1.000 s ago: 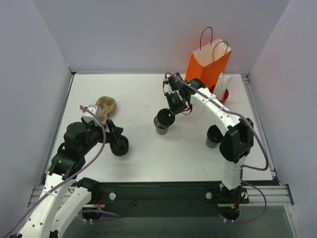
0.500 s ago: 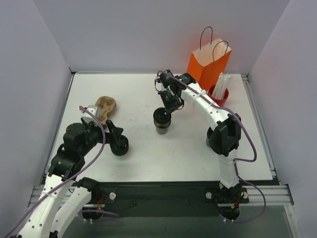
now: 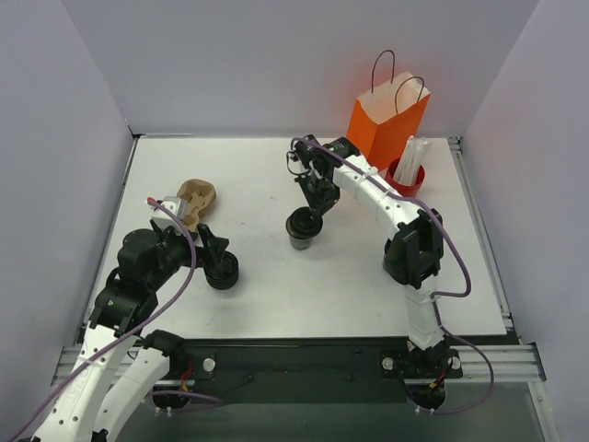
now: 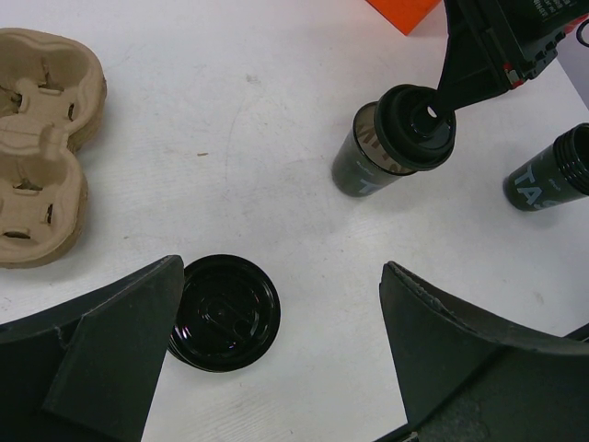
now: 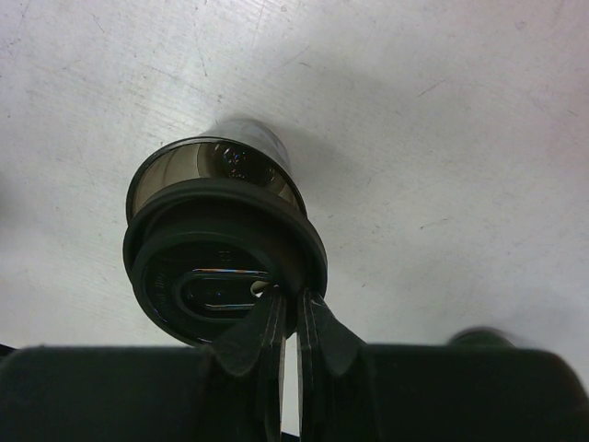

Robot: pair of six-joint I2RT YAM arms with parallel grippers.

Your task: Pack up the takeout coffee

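Observation:
The takeout coffee cup point(image 3: 300, 239) stands mid-table, dark grey with a pale open rim. My right gripper point(image 3: 314, 208) is shut on the edge of a black lid point(image 3: 304, 223) and holds it over the cup's mouth, shifted off-centre. In the right wrist view the gripper point(image 5: 287, 299) pinches the lid point(image 5: 212, 276), and the cup's rim point(image 5: 212, 157) shows beyond it. The left wrist view shows the cup point(image 4: 363, 166) and the lid point(image 4: 414, 129). My left gripper point(image 3: 210, 250) is open and empty beside a low stack of black lids point(image 3: 222, 273).
An orange paper bag point(image 3: 386, 120) stands at the back right, with a red cup of white straws point(image 3: 408, 173) beside it. A brown cup carrier point(image 3: 195, 198) lies at the left. A second dark cup point(image 4: 552, 170) stands to the right, hidden behind my right arm in the top view.
My right arm's elbow has swung left and now covers the second cup. Its gripper has shifted a little left with the lid over the cup. The left arm has not moved.

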